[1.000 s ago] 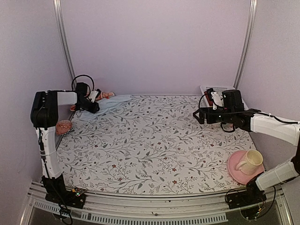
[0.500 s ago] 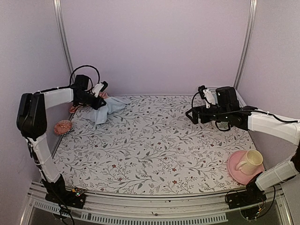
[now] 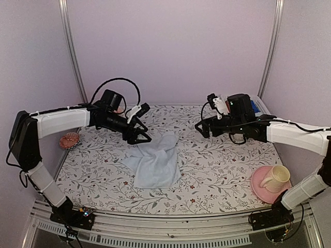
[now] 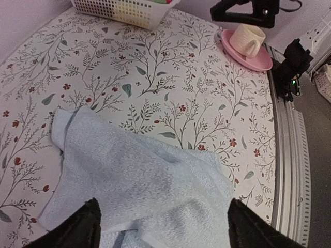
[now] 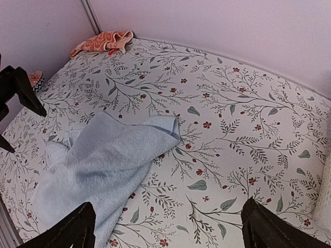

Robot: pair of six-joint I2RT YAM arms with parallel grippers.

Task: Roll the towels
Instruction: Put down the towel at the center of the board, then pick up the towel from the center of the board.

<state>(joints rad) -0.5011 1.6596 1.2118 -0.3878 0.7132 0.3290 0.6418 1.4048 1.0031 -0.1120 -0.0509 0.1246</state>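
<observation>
The light blue towel [image 3: 155, 164], soft nubbly terry, lies rumpled and partly folded over itself on the flower-printed surface [image 3: 222, 175], left of centre, with the left jaws spread wide and empty just by its far edge. The right jaws are likewise parted, holding nothing, over the far right. The orange-red towel [image 5: 103, 42] sits bunched in the far left corner, its pale print too small to read.

Light blue towel [image 4: 150, 175] cropped by the left wrist view's bottom edge. Orange-red towel [image 5: 103, 41] mostly hidden behind the left arm [image 3: 62, 118] from above. Basket [image 4: 124, 10] cut off, contents unreadable.
</observation>
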